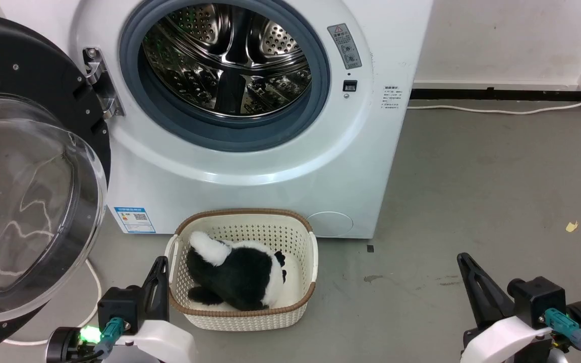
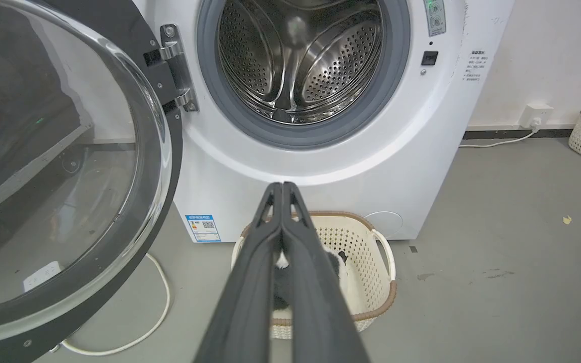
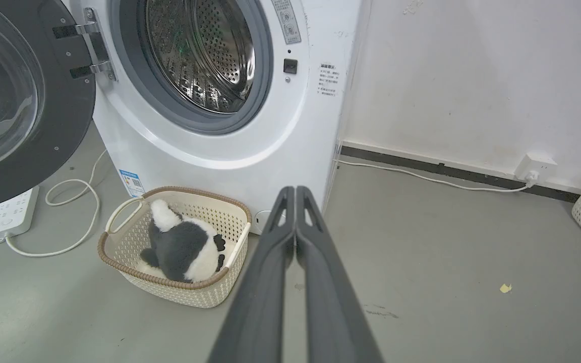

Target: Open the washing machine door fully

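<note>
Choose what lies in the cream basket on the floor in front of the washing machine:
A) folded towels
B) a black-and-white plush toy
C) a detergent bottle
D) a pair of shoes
B: a black-and-white plush toy lies inside the cream basket, which stands on the floor just before the washing machine.

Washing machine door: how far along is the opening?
Done: the washing machine door is swung wide on its hinge, drum fully exposed. In hand: nothing; left gripper and right gripper are shut, empty, apart from the door. Left: perhaps a final nudge; whether the hinge is at its stop cannot be told.
</note>
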Controlling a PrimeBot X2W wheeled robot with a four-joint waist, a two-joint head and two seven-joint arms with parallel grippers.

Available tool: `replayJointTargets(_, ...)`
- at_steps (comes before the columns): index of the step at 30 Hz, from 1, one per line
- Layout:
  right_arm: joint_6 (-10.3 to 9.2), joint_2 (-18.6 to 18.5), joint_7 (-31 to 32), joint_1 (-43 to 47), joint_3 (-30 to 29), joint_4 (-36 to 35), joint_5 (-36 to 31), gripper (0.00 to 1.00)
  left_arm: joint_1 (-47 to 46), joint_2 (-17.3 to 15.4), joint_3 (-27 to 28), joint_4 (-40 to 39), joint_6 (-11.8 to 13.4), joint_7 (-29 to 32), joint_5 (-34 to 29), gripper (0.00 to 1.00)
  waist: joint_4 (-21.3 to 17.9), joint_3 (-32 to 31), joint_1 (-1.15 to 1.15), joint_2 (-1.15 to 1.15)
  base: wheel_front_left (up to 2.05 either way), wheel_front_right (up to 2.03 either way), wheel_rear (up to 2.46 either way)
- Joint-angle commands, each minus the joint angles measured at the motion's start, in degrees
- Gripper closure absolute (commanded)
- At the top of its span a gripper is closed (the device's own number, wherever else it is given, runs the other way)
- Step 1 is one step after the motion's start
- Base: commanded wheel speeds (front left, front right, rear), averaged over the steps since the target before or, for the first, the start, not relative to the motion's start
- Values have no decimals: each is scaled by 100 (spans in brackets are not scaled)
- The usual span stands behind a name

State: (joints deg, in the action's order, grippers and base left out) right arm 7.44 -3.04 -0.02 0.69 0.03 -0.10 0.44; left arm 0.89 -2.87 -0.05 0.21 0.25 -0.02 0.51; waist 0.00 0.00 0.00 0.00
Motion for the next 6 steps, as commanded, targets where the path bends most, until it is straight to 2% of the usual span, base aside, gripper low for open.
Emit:
replayJointTargets(1, 5, 16, 2, -69, -3, 10, -44, 100, -89, 0, 5, -21, -25, 2, -51, 100, 0, 0, 0, 0, 0, 0, 0)
replayJointTargets(6, 5, 16, 2, -69, -3, 10, -44, 100, -89, 0, 5, -21, -25, 2, -51, 100, 0, 0, 0, 0, 0, 0, 0)
